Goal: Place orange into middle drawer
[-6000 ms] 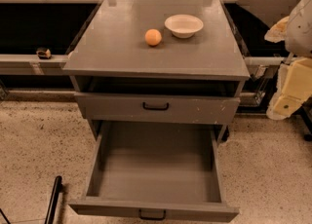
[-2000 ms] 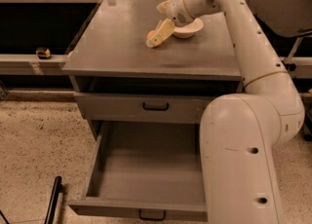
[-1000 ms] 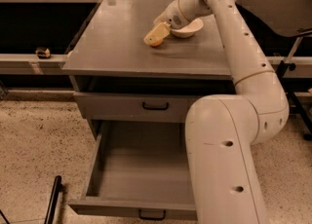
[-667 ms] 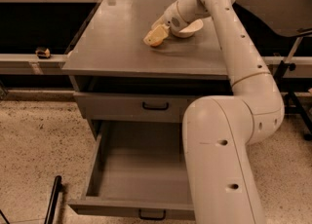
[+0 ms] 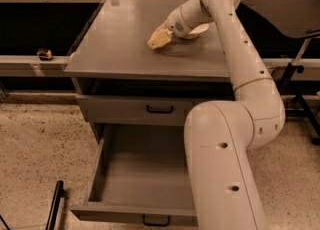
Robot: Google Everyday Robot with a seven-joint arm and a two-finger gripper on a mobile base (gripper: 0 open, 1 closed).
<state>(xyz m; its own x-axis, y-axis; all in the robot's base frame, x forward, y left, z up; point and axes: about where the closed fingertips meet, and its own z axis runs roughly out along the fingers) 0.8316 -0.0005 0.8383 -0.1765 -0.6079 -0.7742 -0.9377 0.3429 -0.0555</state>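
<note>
**While poised at the cabinet top: pickup step in hand**

Though hidden from view, presumably lies right under the gripper, low on the cabinet top: no orange to be seen elsewhere on that top or in the open drawer. Cannot tell whether clamped on anything or spread. Just behind the gripper, part of a white bowl. Below and nearer than the gripper, upper drawer shut. Lower again, middle drawer pulled out, open face up, bare where visible.

Judged to be the pickup step, with carrying and dropping not yet done. Next calls for a sure hold on the orange and a lift clear of the top. After that, a swing forward past the front edge and down over the open drawer.

As for heading: round fruit, so no long axis and no pointing end to reckon with. Drawer's long axis side to side beneath the gripper, mouth toward the viewer.
</note>
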